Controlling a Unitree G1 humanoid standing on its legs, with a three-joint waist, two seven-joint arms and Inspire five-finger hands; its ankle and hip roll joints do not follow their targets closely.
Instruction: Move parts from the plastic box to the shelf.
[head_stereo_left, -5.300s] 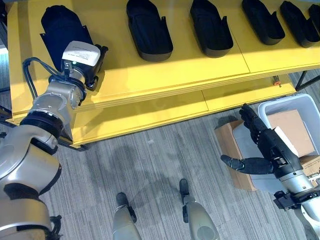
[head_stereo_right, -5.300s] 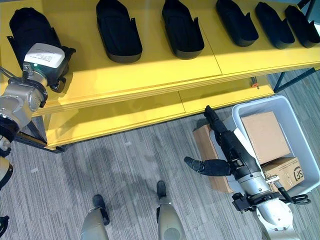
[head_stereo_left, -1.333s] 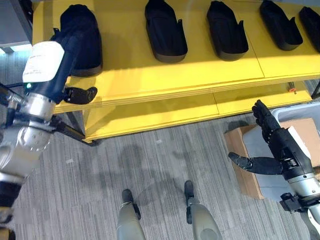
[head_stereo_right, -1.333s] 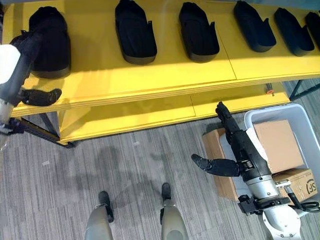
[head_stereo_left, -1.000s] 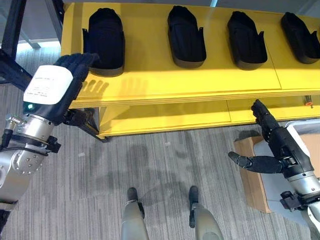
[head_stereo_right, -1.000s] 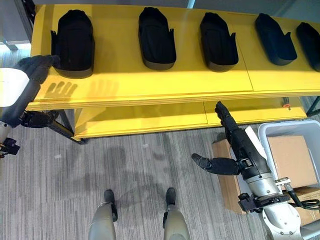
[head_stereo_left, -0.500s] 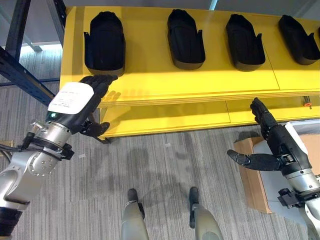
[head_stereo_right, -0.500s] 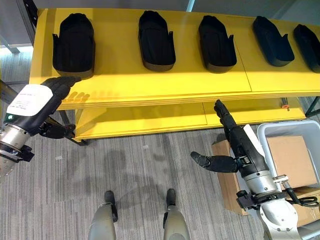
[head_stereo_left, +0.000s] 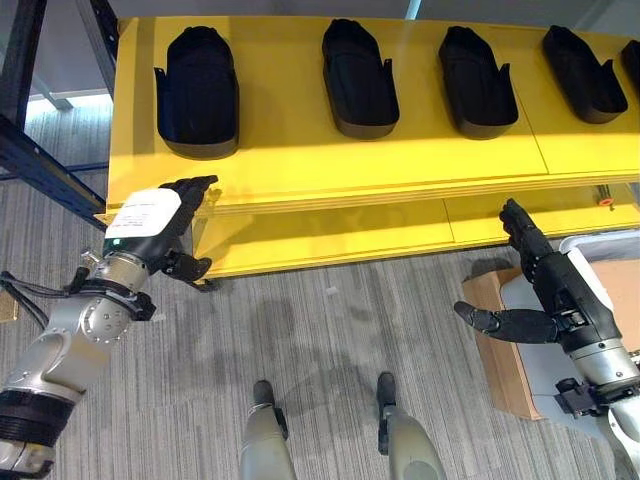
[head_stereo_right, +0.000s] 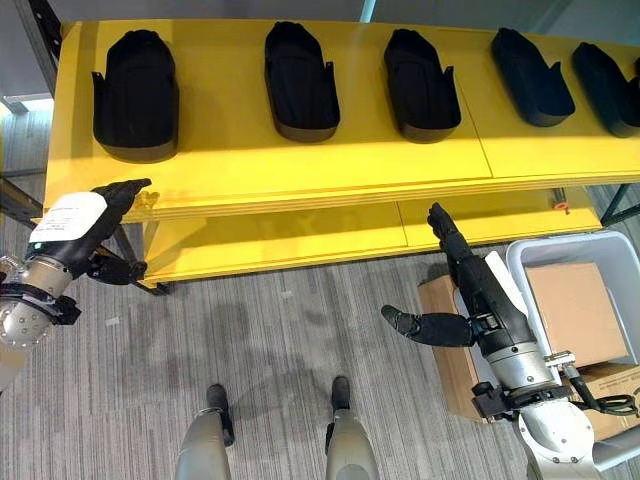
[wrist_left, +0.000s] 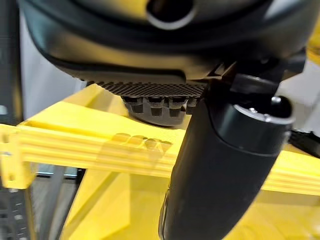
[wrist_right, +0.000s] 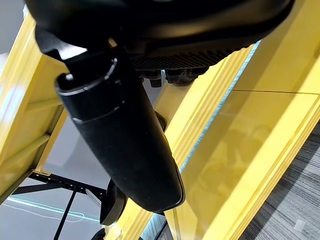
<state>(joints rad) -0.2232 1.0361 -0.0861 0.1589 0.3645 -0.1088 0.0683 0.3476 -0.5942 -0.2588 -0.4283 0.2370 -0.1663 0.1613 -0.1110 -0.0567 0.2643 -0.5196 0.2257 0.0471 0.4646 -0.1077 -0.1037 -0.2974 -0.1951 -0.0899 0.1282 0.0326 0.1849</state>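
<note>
Left robot hand (head_stereo_left: 150, 225) open, empty, at yellow shelf's front edge, right robot hand (head_stereo_left: 560, 300) open, empty

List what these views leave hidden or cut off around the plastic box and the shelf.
- Plastic box: cut by the right eye view's edge; cardboard boxes cover its inside, so any parts there are hidden.
- Shelf: its lower level lies under the top board.
- Rightmost black part: cut off at the edge.
- Left hand and right hand: both open, holding nothing.
</note>
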